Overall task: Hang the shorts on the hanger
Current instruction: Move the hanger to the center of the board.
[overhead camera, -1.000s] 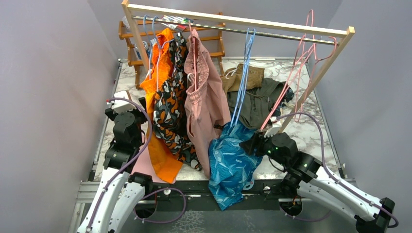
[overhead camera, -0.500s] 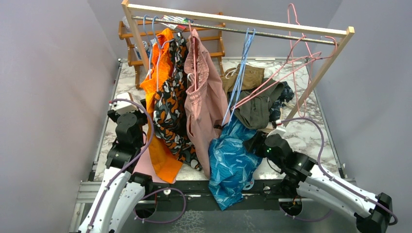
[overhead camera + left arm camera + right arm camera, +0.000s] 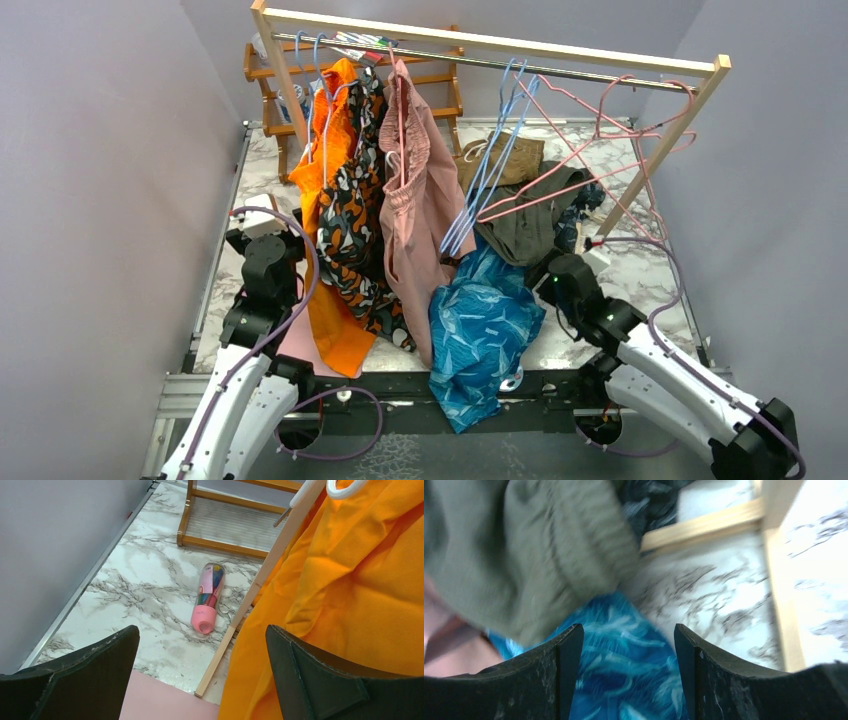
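Pink hanger (image 3: 575, 160) swung lower, right jaws part open over shorts (image 3: 624, 675)

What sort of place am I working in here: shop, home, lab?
Probably a lab test cell: bare grey walls box in a marble-pattern table, with a small wooden clothes rack standing on it.

Shorts (image 3: 480, 335): thin cloth, smooth, faint sheen. Tabletop (image 3: 150, 595): marble-pattern, smooth, semi-gloss. Rack (image 3: 480, 40): bare wood, matt. Bottle (image 3: 207, 597): glossy plastic. Left tool (image 3: 201, 630): fingers (image 3: 85, 670) black, matt, scuffed edges.
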Controlling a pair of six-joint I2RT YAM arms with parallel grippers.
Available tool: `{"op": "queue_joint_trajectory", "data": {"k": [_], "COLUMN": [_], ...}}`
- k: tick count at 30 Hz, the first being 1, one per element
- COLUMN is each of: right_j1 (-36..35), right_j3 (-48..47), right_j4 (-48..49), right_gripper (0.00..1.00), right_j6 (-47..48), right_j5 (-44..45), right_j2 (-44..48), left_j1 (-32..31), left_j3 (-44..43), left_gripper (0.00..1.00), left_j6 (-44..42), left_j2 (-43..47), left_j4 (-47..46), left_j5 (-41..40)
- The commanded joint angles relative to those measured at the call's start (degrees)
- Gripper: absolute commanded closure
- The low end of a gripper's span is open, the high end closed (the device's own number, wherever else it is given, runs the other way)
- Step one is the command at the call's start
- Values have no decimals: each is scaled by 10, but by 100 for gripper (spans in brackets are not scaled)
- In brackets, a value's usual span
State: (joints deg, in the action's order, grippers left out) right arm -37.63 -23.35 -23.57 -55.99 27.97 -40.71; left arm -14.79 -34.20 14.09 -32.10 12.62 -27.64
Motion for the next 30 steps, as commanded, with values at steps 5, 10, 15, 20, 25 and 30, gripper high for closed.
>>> {"op": "queue_joint_trajectory", "data": {"k": [5,10,15,20,25,30], "right_j1": [148,152,161,171,182,196], "right_j3": [5,16,40,44,34,20], "right_j4": [94,149,227,291,352,406], "right_gripper": [31,31,32,34,39,42], "right_j6": [46,15,-21,-28,-9,16], "right_j5": [-88,-80,-82,-86,-91,-103], "right_j2": [-61,-109,-155,-212,-264,-329], "left_j1": [-9,-11,-15,-20,-25,-28], "left_j3": [6,8,9,9,9,9], "left_gripper": [1,1,1,1,1,1], "left_j6": [2,2,2,0,-1,-1], "left_j2": [11,11,8,6,4,4], "left_j4": [-22,-21,-21,-20,-18,-15], "left_j5": [8,8,9,8,8,6]}}
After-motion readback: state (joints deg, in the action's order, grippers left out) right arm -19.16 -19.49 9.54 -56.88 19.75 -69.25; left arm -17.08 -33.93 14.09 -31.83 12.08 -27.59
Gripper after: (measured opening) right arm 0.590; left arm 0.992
